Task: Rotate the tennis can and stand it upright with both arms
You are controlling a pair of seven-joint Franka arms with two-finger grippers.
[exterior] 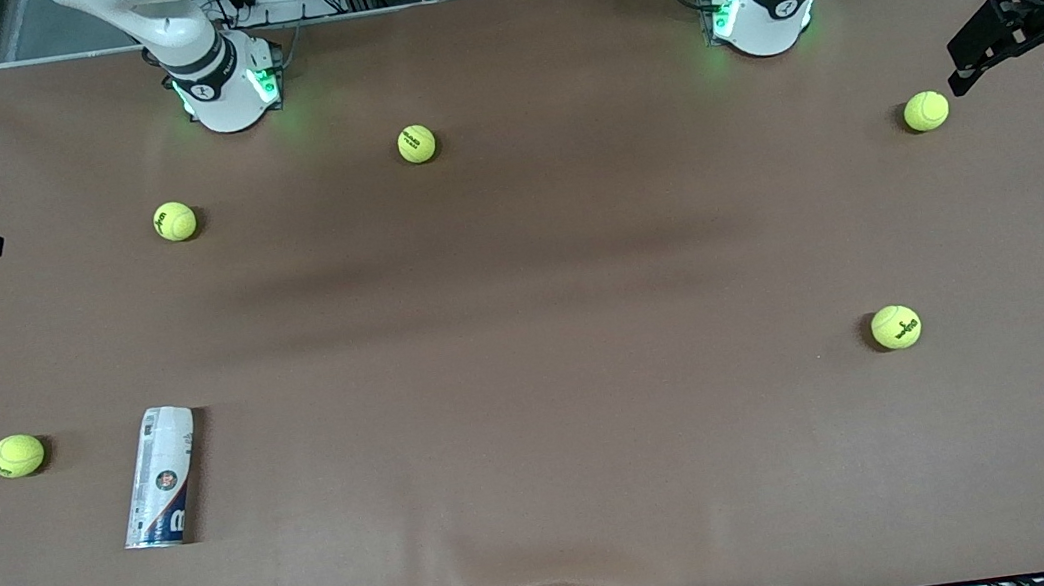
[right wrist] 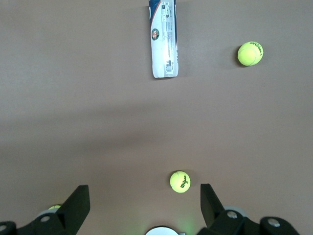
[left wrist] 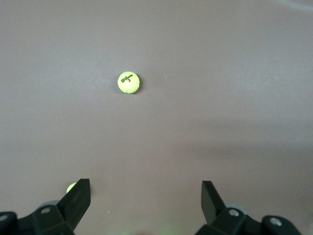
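Tennis can lies flat near the table's front edge, toward my right arm's end. My left gripper and right gripper both hover wide, empty, at opposite table ends.

front: we look down from high across the surface, facing both arm bases | left wrist: we look down past its tool from high up | right wrist: same, high over its tool | shared: can in front and right wrist views

The brown desk carries five tennis balls and the can, lying flat near the right arm's end.
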